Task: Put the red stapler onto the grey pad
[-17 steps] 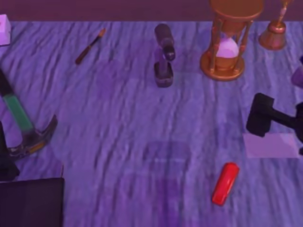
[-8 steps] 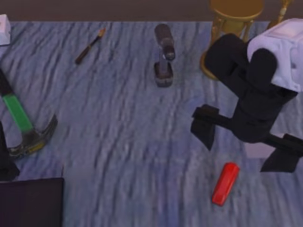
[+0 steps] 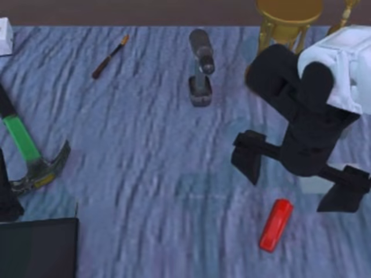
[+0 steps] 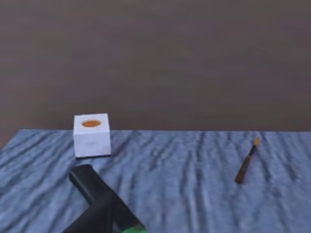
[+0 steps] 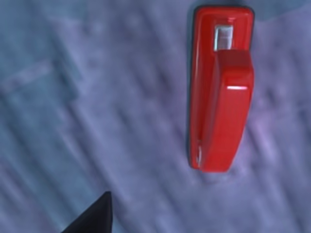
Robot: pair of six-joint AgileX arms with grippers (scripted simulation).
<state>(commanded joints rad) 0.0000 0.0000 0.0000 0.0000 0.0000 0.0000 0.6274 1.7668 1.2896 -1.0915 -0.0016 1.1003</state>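
table (image 3: pixel 145 162) | right arm over the right side, right gripper (image 3: pixel 300 175) fingers spread wide, holding nothing, above the grey pad (image 3: pixel 313 185), mostly hidden | hammer (image 3: pixel 26 152) at left edge | red stapler (image 3: pixel 276 225) lying near the front right, untouched | left gripper: cannot tell.

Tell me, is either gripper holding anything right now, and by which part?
Nothing is held. The right gripper is open above the table, with the red stapler lying free on the cloth beside it. The left arm is parked at the table's left edge.
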